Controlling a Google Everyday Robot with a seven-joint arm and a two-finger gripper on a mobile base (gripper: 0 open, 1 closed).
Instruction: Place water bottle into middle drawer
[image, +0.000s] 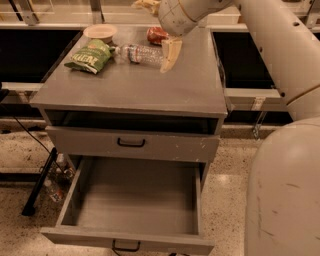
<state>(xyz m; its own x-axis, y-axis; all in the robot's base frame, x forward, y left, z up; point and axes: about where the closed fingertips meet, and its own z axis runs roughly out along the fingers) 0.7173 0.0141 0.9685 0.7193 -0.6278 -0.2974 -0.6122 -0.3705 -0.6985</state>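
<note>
The water bottle (138, 53), clear with ribbed sides, lies on its side on the grey cabinet top (135, 90) toward the back. My gripper (169, 55) hangs just to its right, with pale fingers (170, 52) pointing down at the bottle's right end. The middle drawer (132, 200) is pulled wide out at the bottom, a plain grey tray with a black handle (125, 246) on its front and nothing inside.
A green chip bag (90, 55) lies left of the bottle. A tan bowl (100, 32) and a red crushed can (157, 35) sit at the back. The drawer above (131, 143) is shut. My white arm and base fill the right side.
</note>
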